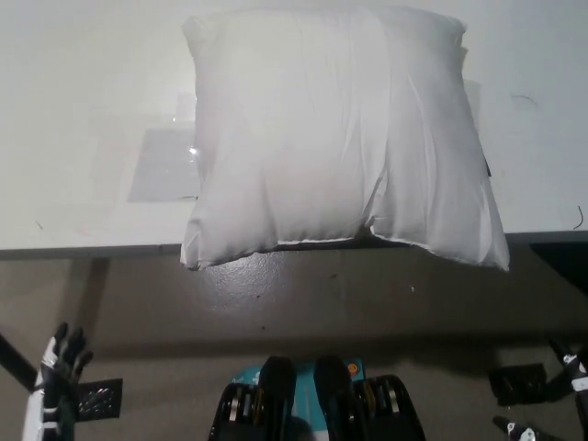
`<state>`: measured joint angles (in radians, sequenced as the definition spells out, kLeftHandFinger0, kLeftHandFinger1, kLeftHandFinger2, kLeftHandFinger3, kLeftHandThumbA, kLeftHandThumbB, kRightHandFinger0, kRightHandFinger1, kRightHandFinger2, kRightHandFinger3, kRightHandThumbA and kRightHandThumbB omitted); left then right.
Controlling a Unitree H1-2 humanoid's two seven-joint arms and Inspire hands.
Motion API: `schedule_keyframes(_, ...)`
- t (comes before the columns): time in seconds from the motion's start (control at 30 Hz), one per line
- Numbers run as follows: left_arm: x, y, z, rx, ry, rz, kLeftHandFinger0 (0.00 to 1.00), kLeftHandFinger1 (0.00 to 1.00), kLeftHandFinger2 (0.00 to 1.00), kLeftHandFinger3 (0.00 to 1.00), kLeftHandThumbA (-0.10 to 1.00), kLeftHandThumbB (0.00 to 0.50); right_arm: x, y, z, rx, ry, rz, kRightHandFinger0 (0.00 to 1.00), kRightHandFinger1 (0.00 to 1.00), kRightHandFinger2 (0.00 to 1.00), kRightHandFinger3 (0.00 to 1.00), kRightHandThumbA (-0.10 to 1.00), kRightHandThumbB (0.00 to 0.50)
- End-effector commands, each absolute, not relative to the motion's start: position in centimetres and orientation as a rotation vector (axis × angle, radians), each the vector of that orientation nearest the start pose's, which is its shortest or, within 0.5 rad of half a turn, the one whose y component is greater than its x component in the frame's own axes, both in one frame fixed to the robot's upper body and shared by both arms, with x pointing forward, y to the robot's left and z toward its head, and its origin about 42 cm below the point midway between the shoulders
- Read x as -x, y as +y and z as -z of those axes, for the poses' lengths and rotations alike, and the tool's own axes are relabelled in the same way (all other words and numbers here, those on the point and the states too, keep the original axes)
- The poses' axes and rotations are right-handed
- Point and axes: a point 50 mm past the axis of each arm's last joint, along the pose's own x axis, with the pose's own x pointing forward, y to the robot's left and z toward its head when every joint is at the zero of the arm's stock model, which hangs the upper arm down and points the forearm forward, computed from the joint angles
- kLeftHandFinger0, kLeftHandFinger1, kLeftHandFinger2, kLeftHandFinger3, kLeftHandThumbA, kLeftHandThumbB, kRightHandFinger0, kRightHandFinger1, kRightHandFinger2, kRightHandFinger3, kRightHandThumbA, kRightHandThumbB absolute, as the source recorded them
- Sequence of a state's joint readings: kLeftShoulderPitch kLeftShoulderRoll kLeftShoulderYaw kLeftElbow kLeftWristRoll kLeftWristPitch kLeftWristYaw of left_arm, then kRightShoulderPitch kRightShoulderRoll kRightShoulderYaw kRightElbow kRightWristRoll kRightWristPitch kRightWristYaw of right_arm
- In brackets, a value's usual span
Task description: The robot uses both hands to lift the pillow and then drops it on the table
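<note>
White pillow (335,138) on table (83,119), overhanging its near edge, far above low left hand (61,363), fingers spread, empty.

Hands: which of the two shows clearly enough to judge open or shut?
The left hand, lower left: fingers apart, holding nothing. The right hand is only a sliver at the lower right edge. Neither touches the pillow.

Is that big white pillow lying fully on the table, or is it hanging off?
Hanging off a little. The pillow lies flat on the table, but its two near corners stick out past the table's front edge, over the floor.
</note>
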<state>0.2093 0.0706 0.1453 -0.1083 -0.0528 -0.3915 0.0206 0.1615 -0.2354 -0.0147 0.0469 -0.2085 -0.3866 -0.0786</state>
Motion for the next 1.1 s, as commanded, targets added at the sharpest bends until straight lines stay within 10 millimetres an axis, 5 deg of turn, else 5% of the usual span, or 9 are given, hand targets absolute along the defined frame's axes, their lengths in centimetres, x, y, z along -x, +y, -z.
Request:
schedule_keyframes(0.0, -21.9, 28.8, -16.1, -0.041, -0.505, -0.197, 1.0, 1.0, 1.0, 1.0, 1.0, 0.204, -25.7, -30.1, -14.3, 0.465, -0.421, 0.058, 1.0, 1.0, 1.0, 1.0, 1.0, 0.238)
schedule_keyframes(0.03, -22.3, 28.9, -17.3, -0.03, -0.537, -0.197, 1.0, 1.0, 1.0, 1.0, 1.0, 0.193, -26.4, -30.0, -15.6, 0.485, -0.451, 0.076, 1.0, 1.0, 1.0, 1.0, 1.0, 0.32)
schedule_keyframes(0.07, -22.7, 28.9, -18.2, -0.026, -0.557, -0.187, 1.0, 1.0, 1.0, 1.0, 1.0, 0.192, -26.7, -30.1, -16.3, 0.498, -0.466, 0.094, 1.0, 1.0, 1.0, 1.0, 1.0, 0.322)
schedule_keyframes(0.13, -23.6, 29.4, -21.2, -0.031, -0.623, -0.19, 1.0, 1.0, 1.0, 1.0, 1.0, 0.193, -28.1, -30.1, -19.7, 0.511, -0.555, 0.132, 1.0, 1.0, 1.0, 1.0, 1.0, 0.497)
schedule_keyframes(0.3, -26.4, 30.3, -27.9, -0.082, -0.757, -0.157, 1.0, 1.0, 1.0, 1.0, 1.0, 0.217, -31.2, -30.2, -27.4, 0.538, -0.681, 0.177, 1.0, 1.0, 1.0, 1.0, 1.0, 0.5)
schedule_keyframes(0.4, -27.0, 30.6, -29.0, -0.071, -0.769, -0.16, 1.0, 1.0, 1.0, 1.0, 1.0, 0.235, -32.0, -30.0, -28.3, 0.546, -0.685, 0.177, 1.0, 1.0, 1.0, 1.0, 1.0, 0.5)
schedule_keyframes(0.6, -30.7, 29.2, -35.4, 0.041, -0.835, -0.134, 1.0, 1.0, 1.0, 1.0, 1.0, 0.183, -36.7, -27.5, -32.3, 0.523, -0.7, 0.162, 1.0, 1.0, 1.0, 1.0, 1.0, 0.5)
schedule_keyframes(0.73, -34.7, 28.2, -37.8, 0.081, -0.827, -0.13, 1.0, 1.0, 1.0, 1.0, 1.0, 0.113, -39.3, -24.6, -36.6, 0.511, -0.718, 0.133, 1.0, 1.0, 1.0, 1.0, 1.0, 0.497)
schedule_keyframes(1.07, -38.0, 25.5, -41.6, 0.087, -0.797, -0.098, 1.0, 1.0, 1.0, 1.0, 1.0, 0.069, -42.7, -22.6, -42.1, 0.434, -0.774, 0.08, 1.0, 1.0, 1.0, 1.0, 1.0, 0.472)
